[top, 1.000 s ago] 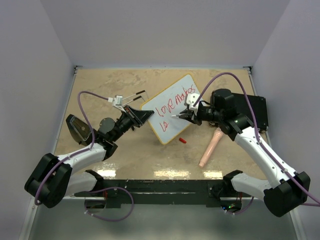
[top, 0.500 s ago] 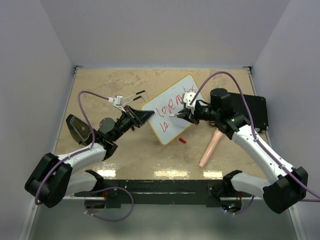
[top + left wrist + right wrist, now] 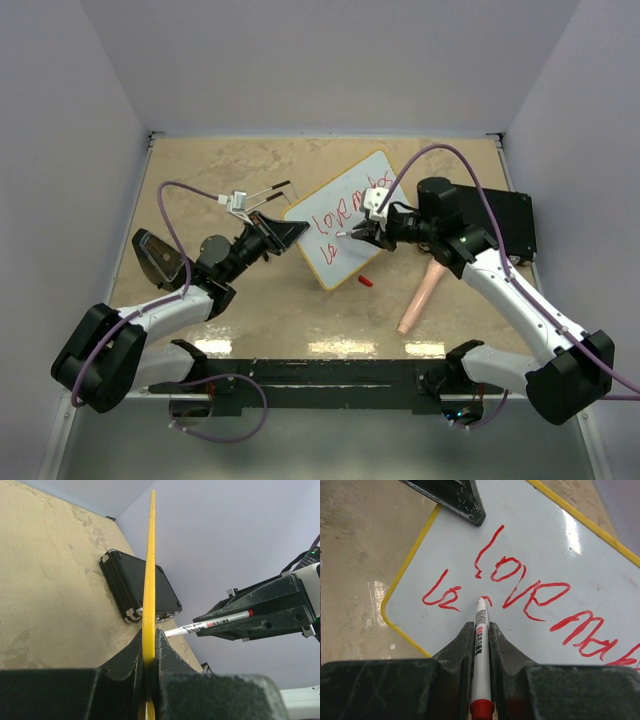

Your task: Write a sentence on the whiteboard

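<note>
**A:** Nearest the arms first: why is that red cap (image 3: 366,282) loose on the tabletop (image 3: 200,170)?

**B:** I'd guess it came off the marker (image 3: 480,645). It lies just beside the near edge of the whiteboard (image 3: 337,262), clear of the writing.

**A:** And where is the board?

**B:** Mid-tabletop, turned diagonally between the two arms. The left pincer (image 3: 149,635) has it by the left corner, probably to brace it so the marker's push can't slide it. In the left wrist view the board shows edge-on, with its yellow rim (image 3: 150,555) rising between the fingers (image 3: 127,655).

**A:** How tight is that grip?

**B:** Closed right down on the rim, with no gap showing on either side.

**A:** And the other one?

**B:** The right pincer (image 3: 481,630) is clamped on the marker. The barrel runs out between the fingers, and the tip is at the board face, just right of the second line's first strokes. There's a small red tick at the tip, so I'd say it is touching.

**A:** How far along is the sentence (image 3: 540,586)?

**B:** The top line reads "Love mak…" in red and the lower line has only two letters. By my reckoning there's plenty left to write.

**A:** Anything beyond that?

**B:** A black case (image 3: 510,220) at the far right, behind the right arm.
</note>
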{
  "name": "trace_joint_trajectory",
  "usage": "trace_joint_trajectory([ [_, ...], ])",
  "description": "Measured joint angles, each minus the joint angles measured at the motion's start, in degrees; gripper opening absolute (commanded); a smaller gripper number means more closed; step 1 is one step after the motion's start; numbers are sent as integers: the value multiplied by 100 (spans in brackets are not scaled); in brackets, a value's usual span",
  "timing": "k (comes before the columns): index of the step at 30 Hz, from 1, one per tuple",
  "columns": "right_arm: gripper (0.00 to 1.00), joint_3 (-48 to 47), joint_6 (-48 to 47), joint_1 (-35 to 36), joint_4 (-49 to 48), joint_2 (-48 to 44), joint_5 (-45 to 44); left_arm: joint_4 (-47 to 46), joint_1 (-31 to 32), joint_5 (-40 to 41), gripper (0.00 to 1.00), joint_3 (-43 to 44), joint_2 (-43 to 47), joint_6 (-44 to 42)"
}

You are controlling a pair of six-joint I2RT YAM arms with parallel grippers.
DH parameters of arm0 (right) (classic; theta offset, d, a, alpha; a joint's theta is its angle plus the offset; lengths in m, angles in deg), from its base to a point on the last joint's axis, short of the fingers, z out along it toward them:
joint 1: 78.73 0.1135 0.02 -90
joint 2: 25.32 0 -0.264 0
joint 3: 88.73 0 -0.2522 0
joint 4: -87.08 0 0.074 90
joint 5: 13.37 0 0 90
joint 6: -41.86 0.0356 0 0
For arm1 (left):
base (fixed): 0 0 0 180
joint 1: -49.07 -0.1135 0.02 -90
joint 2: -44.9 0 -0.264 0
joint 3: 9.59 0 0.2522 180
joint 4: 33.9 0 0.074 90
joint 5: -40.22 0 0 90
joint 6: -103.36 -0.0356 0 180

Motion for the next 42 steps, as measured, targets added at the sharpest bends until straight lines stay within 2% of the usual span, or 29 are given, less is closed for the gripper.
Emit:
trace_joint_trajectory([
  [24,0,-33,-940,125,1263,210,264,63,-186,-26,0,0,0,-11],
  [42,0,-310,-422,129,734,260,57,-31,-186,-131,0,0,-9,9],
])
